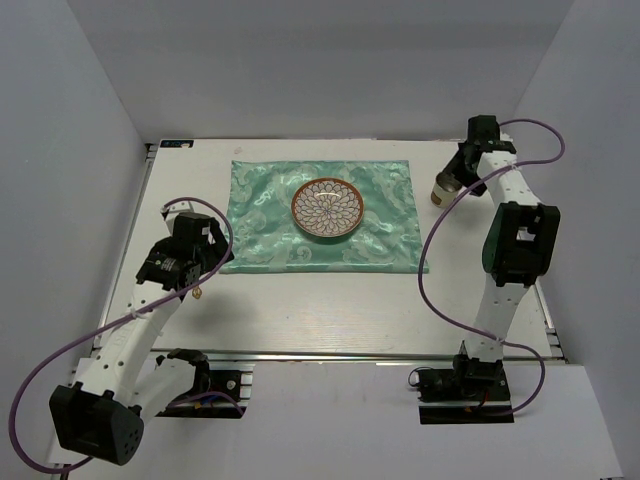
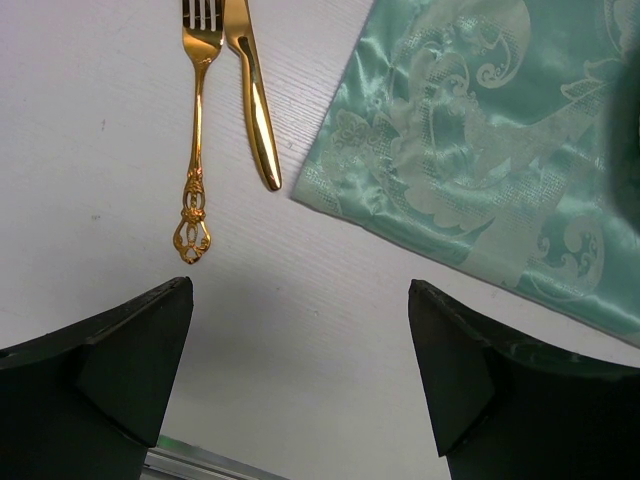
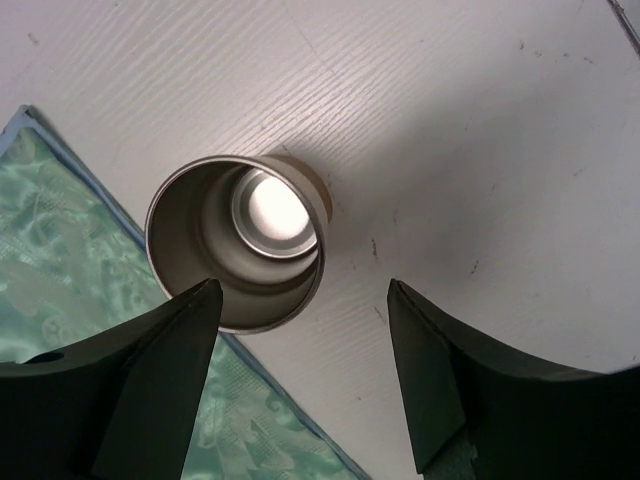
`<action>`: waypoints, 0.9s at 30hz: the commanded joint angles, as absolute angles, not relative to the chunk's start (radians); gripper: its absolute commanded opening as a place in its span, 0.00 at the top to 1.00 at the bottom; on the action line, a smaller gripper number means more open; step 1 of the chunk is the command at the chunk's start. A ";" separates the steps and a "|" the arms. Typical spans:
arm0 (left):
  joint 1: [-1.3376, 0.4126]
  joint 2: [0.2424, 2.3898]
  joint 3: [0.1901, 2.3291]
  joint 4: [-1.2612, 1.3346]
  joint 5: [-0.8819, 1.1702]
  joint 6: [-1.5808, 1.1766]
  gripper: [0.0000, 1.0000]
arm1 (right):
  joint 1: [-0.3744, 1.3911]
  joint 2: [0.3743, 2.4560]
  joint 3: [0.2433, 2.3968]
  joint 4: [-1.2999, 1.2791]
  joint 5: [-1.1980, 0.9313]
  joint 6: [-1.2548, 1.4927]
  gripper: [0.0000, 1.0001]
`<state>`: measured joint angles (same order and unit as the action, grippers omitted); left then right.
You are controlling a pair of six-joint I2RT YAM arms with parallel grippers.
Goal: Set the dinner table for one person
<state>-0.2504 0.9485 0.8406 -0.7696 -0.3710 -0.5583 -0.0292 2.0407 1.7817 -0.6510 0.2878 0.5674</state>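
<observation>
- Holds nothing in the right gripper (image 3: 303, 295): fingers spread wide and poised above a metal cup (image 3: 235, 245). One fingertip overlaps the cup's rim in the wrist view; the other hangs over bare tabletop, well to the side.
- Holds nothing in the left gripper (image 2: 300, 295) either: fingers as far apart as can be, with only white surface between them.
- Shows the dinner table (image 1: 330, 310) as the flat white top filling the middle of the overhead view.
- Has a metal rail (image 1: 380, 353) along the table's near edge, next to both arm bases, and white walls (image 1: 60, 150) on the other three sides.
- Carries a shiny mint-green patterned cloth (image 1: 260, 200) lying flat on the far half of the table, roughly centred from side to side.
- Bears a round plate (image 1: 327, 209) near the cloth's middle, brown at the rim, with a petal pattern inside.
- Keeps the cup upright, mouth up, on bare table just beside the cloth's right edge, toward the far corner; whether cup and cloth touch cannot be told.
- Lays a gold fork (image 2: 197, 120) and a gold knife (image 2: 255, 100) side by side on bare table off the cloth's near left corner, with the knife between the fork and the cloth.
- Points the fork's ornate handle end toward the left fingers, ahead of them and apart.
- Brings the knife's handle end near the cloth's corner without touching it.
</observation>
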 commanded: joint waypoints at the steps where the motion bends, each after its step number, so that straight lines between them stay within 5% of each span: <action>1: -0.245 0.951 0.871 -0.753 -0.379 -0.546 0.02 | -0.046 2.086 1.827 -0.634 0.299 0.554 0.28; 4: -0.245 0.956 0.871 -0.752 -0.379 -0.543 0.02 | -0.051 2.095 1.784 -0.601 0.290 0.564 0.35; 8: -0.245 0.957 0.871 -0.752 -0.379 -0.541 0.02 | -0.051 2.106 1.753 -0.575 0.290 0.581 0.59; 9: -0.245 0.960 0.871 -0.750 -0.376 -0.540 0.02 | -0.048 2.100 1.743 -0.554 0.291 0.583 0.67; 10: -0.245 0.962 0.871 -0.749 -0.373 -0.538 0.02 | -0.046 2.083 1.732 -0.540 0.293 0.583 0.95; 11: -0.245 0.965 0.871 -0.747 -0.371 -0.540 0.02 | -0.043 2.077 1.718 -0.532 0.296 0.589 1.00; 19: -0.245 0.962 0.873 -0.747 -0.368 -0.532 0.02 | 0.063 1.963 1.706 -0.439 0.368 0.551 1.00; 27: -0.245 0.960 0.870 -0.745 -0.365 -0.526 0.02 | 0.189 2.143 1.954 -0.495 0.275 0.518 1.00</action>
